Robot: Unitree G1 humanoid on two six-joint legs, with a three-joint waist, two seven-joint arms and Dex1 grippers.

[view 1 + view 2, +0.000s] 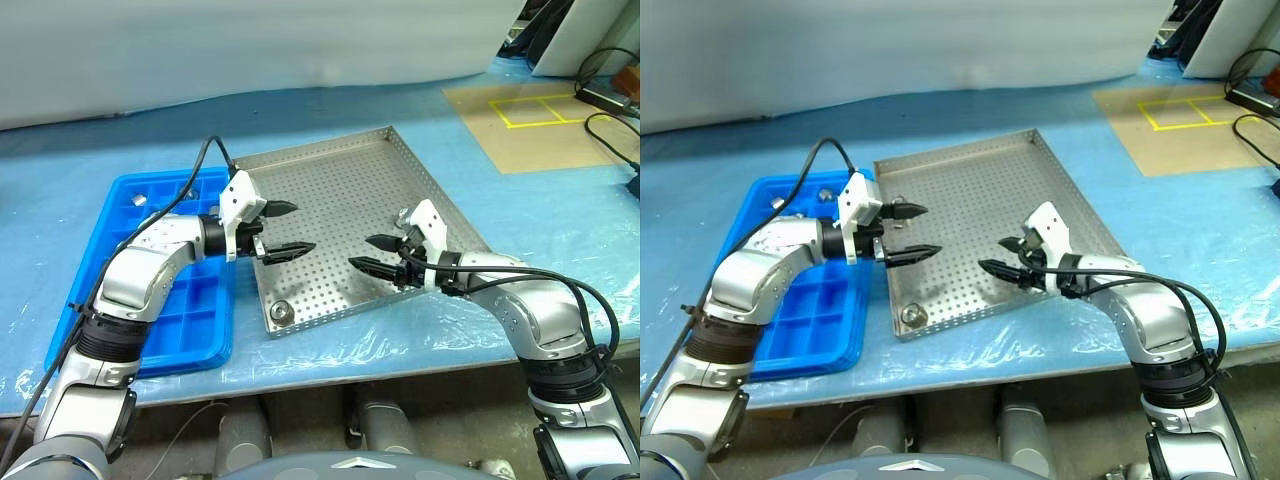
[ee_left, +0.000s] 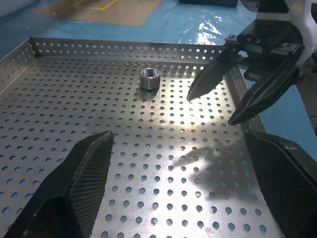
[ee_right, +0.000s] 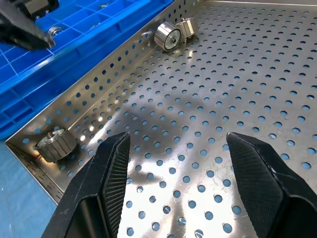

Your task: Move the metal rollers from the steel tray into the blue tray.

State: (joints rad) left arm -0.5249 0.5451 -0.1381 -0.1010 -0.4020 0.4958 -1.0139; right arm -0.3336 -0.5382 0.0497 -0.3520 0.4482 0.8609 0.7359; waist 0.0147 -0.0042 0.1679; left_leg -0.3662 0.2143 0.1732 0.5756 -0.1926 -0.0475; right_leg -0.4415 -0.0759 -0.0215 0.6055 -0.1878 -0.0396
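Lying on a table (image 1: pixel 330 90) covered in blue sheeting, the steel tray (image 1: pixel 340 170) sits at centre with the blue tray (image 1: pixel 170 310) touching its left rim. Both trays rest flat. The left gripper (image 1: pixel 290 228) hovers over the steel tray's left part, pointing right, fingers spread wide and grasping nothing. The right gripper (image 1: pixel 372 253) hovers over the right part, pointing left toward the other, fingers likewise parted and empty. One of the metal rollers (image 1: pixel 281 313) lies in the steel tray's near left corner. Another roller (image 3: pixel 168 35) rests against the tray's left rim. A third roller (image 2: pixel 149 78) lies near the right rim.
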